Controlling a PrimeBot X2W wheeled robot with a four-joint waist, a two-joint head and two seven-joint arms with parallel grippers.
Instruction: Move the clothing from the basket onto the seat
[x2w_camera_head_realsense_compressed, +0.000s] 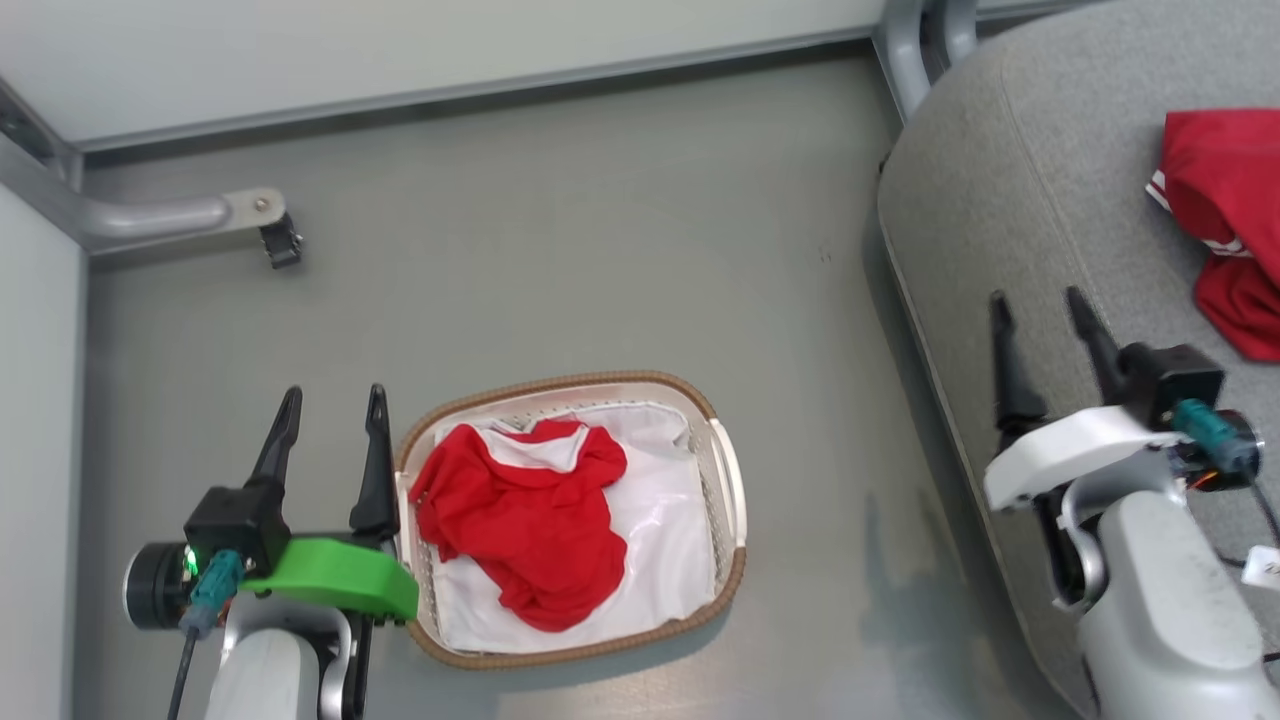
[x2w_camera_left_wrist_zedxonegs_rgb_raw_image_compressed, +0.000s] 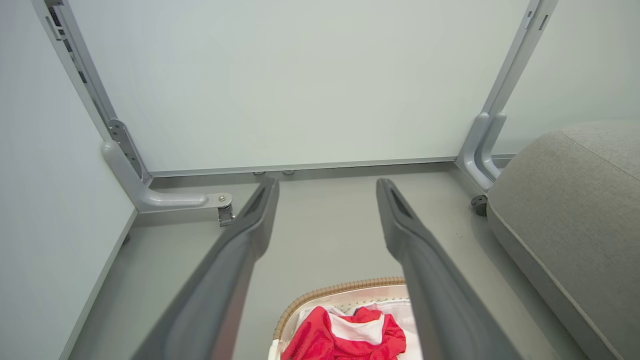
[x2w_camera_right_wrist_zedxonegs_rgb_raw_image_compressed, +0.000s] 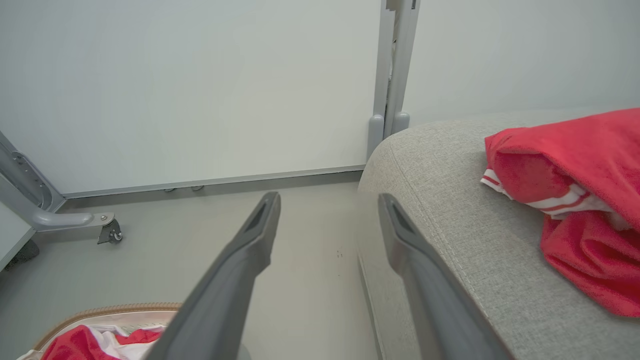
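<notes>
A crumpled red garment (x2w_camera_head_realsense_compressed: 520, 520) with a white panel lies in the basket (x2w_camera_head_realsense_compressed: 737, 500), on a white liner sheet (x2w_camera_head_realsense_compressed: 665, 540) and toward the basket's left side. The basket stands on the grey floor (x2w_camera_head_realsense_compressed: 600, 250), near the robot. A second red garment (x2w_camera_head_realsense_compressed: 1225, 210), with thin white stripes at one edge, lies on the seat (x2w_camera_head_realsense_compressed: 1000, 180) at the far right, partly cut off by the picture's edge. The seat is well apart from the basket, with floor between them.

The left tool (x2w_camera_head_realsense_compressed: 335, 390) hovers just beside the basket's left rim, its two dark fingers spread apart and holding nothing. The right tool (x2w_camera_head_realsense_compressed: 1036, 295) is over the seat's left edge, its fingers also parted and empty. It is near the second red garment but not touching it.

At the far left a grey metal foot (x2w_camera_head_realsense_compressed: 180, 215) with a small caster rests on the floor, below pale wall panels (x2w_camera_head_realsense_compressed: 400, 40).
</notes>
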